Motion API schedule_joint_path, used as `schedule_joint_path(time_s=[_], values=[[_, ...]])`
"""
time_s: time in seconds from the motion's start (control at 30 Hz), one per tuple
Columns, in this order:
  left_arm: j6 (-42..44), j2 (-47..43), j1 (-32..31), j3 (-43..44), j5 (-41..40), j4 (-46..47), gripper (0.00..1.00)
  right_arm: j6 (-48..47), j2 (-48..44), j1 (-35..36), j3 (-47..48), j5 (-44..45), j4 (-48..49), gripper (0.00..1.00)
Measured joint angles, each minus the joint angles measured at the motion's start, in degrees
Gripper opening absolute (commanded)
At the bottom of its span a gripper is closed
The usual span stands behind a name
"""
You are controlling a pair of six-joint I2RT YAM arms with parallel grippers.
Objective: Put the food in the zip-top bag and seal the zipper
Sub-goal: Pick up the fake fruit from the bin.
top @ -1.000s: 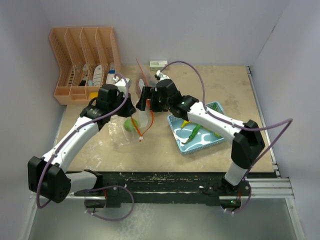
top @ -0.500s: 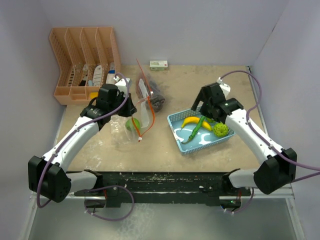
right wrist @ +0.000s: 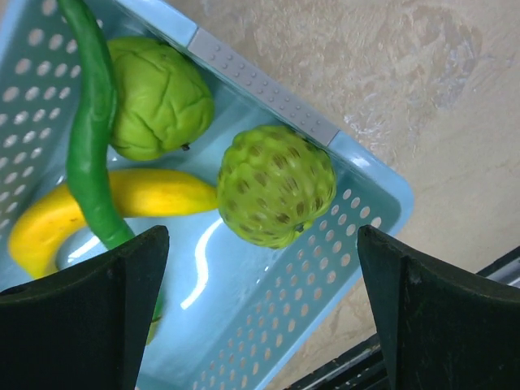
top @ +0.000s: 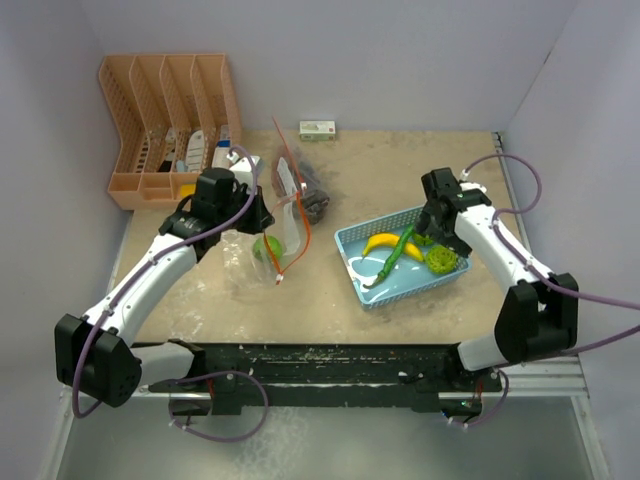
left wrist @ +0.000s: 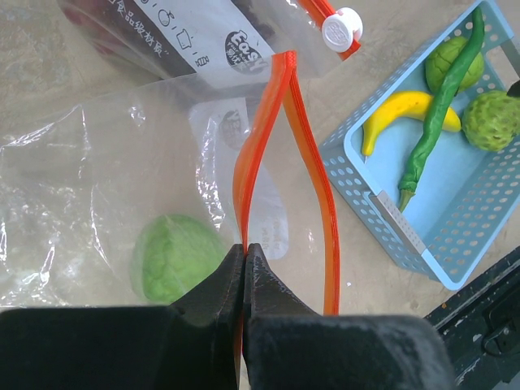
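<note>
From above: left gripper [top: 266, 214] pinched shut on the zipper [top: 301, 214], left of centre, with the bag [top: 240, 268] slumped on the table [top: 325, 308] beneath it, mouth lifted and gaping toward the right. Inside the bag, one green fruit [top: 267, 247]. Behind the raised mouth, a dark lump [top: 314, 205], too small to tell. To the right, well apart from the bag, a blue basket [top: 349, 266] with banana [top: 380, 241], pepper [top: 396, 254] and bumpy fruit [top: 441, 260]. Right gripper [top: 433, 228] low over the basket's far right part, spread unreadable from here. At back left an orange rack [top: 165, 110], at back centre a small box [top: 317, 129]. Left wrist: black fingertips [left wrist: 218, 284] pressed together on one side of the zipper, the other side bowed away to the right, a narrow loop of opening between them, white slider [left wrist: 341, 28] beyond the far end, on a separate orange strip. Green fruit low in the bag, just left of the pinch. Dark lump behind printed plastic at upper left, blurred. Basket at the right edge, holding banana, pepper, a smooth fruit [left wrist: 449, 58] and the bumpy one. Right wrist: fingers [right wrist: 81, 317] spread wide, nothing between them, above the basket. Bumpy fruit midway between them, near the basket's corner, touching neither. Smooth fruit up and left of it, pepper lying across the banana.
</note>
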Motion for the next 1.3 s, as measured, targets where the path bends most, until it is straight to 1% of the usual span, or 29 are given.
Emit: schedule_joint_path(time_s=[0.33,0.53,0.73,0.8,0.97,1.17,1.23,1.3], values=[[0.0,0.0,0.0,0.0,0.0,0.0,0.00,-3.8,4.4,-1.7,-3.1,-1.4,5.0,1.00],[0.0,0.0,0.0,0.0,0.0,0.0,0.00,-4.0,5.1,-2.2,-7.4,-3.8,7.7,1.00],[0.0,0.0,0.0,0.0,0.0,0.0,0.00,-4.0,7.2,-2.2,-8.9,-4.9,9.6,0.99],[0.0,0.0,0.0,0.0,0.0,0.0,0.00,-4.0,7.4,-2.2,-8.9,-4.9,10.4,0.95],[0.0,0.0,0.0,0.0,0.0,0.0,0.00,-4.1,8.3,-2.2,-8.9,-4.9,11.8,0.79],[0.0,0.0,0.0,0.0,0.0,0.0,0.00,-4.5,7.3,-2.2,-8.9,-3.6,11.7,0.53],[0.0,0.0,0.0,0.0,0.0,0.0,0.00,-4.7,5.9,-2.2,-9.0,-3.0,11.5,0.49],[0.0,0.0,0.0,0.0,0.0,0.0,0.00,-4.9,3.5,-2.2,-9.0,-2.2,11.1,0.47]])
